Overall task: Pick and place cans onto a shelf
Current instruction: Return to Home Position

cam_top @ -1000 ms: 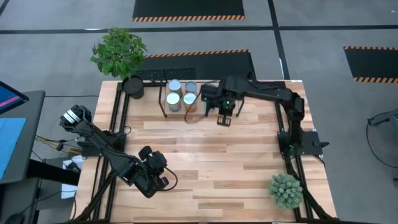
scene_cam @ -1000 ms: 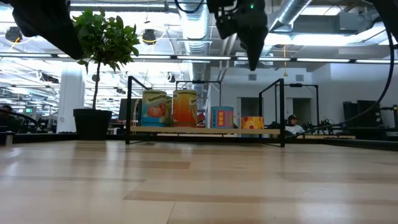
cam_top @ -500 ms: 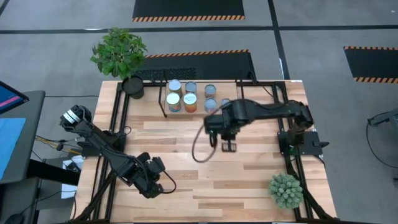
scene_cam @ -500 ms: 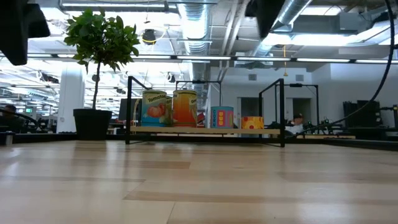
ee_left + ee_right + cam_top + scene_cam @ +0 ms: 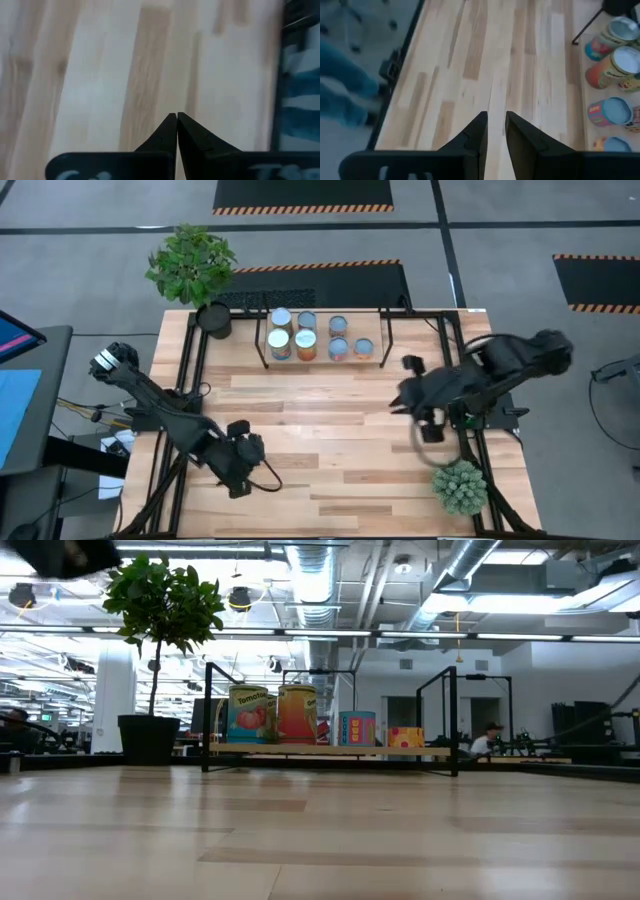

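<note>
Upper centre in the high view, the shelf [image 5: 330,751] held seven upright cans [image 5: 305,342] with silvery or pale blue tops and orange, yellow and red labels; beside it a black pot [image 5: 214,319] held a leafy plant [image 5: 190,260]. The left gripper [image 5: 176,116], lower left, was pressed together; the right gripper [image 5: 495,117], at right, stood slightly parted.

- Robotics lab set in a large open industrial hall.
- Ceiling: exposed ducts and pipes [image 5: 310,580], rows of strip lights [image 5: 500,636].
- Floor: grey concrete [image 5: 90,250]; black mats with orange-black hazard edging [image 5: 303,194].
- Wooden bench table [image 5: 330,440] flanked by black arm-mount frames [image 5: 190,370].
- A person [image 5: 490,738] seated far off among equipment.
</note>
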